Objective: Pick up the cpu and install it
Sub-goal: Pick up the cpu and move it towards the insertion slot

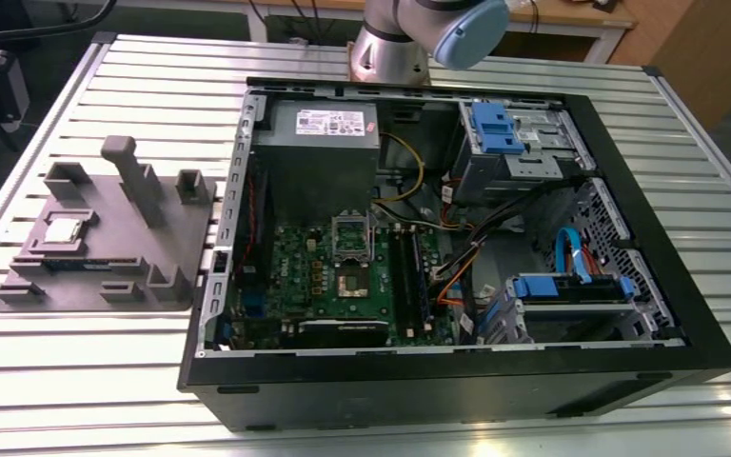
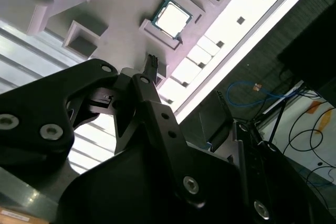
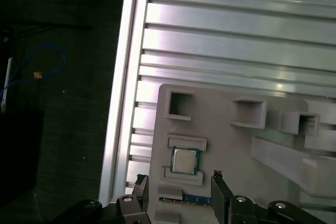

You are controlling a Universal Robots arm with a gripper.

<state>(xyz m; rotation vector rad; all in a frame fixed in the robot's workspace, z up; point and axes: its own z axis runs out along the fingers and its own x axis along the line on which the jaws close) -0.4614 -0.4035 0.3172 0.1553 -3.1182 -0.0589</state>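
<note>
Hovering off to the side of the grey tray (image 3: pixel 220 124), the gripper (image 3: pixel 178 179) has its fingers spread w/ nothing between them. The cpu (image 3: pixel 185 160) lies flat in its square recess in that tray, untouched; in the exterior view the tray sits to the left of the open PC case (image 1: pixel 467 390). Step looks like the approach for the pick: fingers should straddle the chip squarely, take it by opposite edges & stay level, so it lifts w/o tilting.

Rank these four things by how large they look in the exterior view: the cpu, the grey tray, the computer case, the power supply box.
1. computer case, by far the largest
2. grey tray
3. power supply box, clearly smaller than the tray
4. cpu, smallest, lying in the tray
</note>
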